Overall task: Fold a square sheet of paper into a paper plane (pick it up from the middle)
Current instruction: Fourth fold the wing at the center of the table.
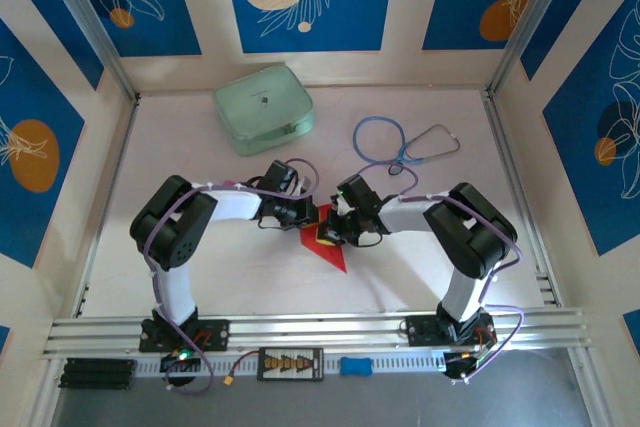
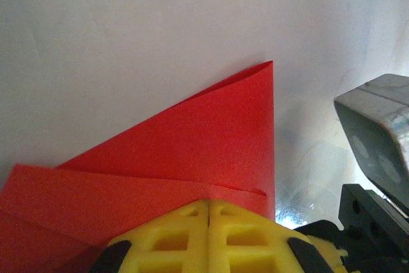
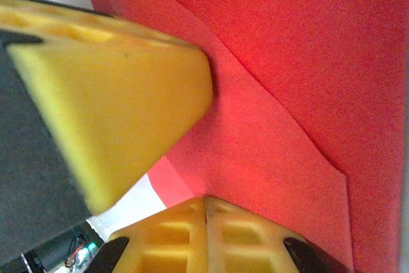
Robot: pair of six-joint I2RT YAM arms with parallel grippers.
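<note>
- Position: red paper (image 1: pixel 326 247), part-folded, lies mid-table (image 1: pixel 250 277) between my two arms.
- Its pointed tip aims at the near edge, slightly right; the long axis runs far-to-near.
- Left gripper (image 2: pixel 209 208): jaws closed together, tips on the folded layers.
- Right gripper (image 3: pixel 206 202): closed too, tips against the paper; I can't tell if either pinches it.

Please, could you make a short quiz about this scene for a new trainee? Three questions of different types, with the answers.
1. True or false: the left gripper and the right gripper are both shut.
2. Which thing lies left of the blue stethoscope? A) a pale green case B) a black box C) a white cup
3. Fill in: the red paper has a sharp tip pointing toward the ___ edge of the table.
Key: 1 true; 2 A; 3 near.
</note>
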